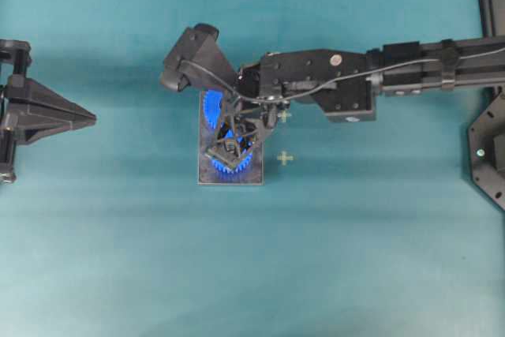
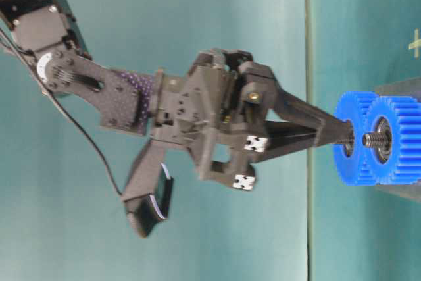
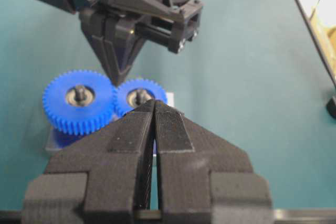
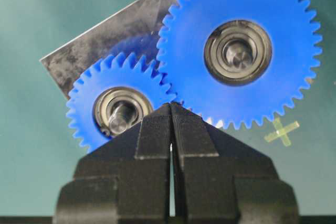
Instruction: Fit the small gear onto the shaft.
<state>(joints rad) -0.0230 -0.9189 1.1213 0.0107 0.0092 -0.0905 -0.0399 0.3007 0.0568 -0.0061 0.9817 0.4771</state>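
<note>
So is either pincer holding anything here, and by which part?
Nothing is held. The right pincer is shut empty, its tips at the small gear, which sits on the shaft. The left pincer is shut empty too, well away.

Evenly lit teal table surface (image 1: pixel 118 258)

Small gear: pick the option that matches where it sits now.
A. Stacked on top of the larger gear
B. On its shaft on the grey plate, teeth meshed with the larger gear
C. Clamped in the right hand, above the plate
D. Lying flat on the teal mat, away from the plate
B: the small gear sits around the shaft on the grey plate, meshed with the larger gear; the right hand is shut on nothing.
</note>
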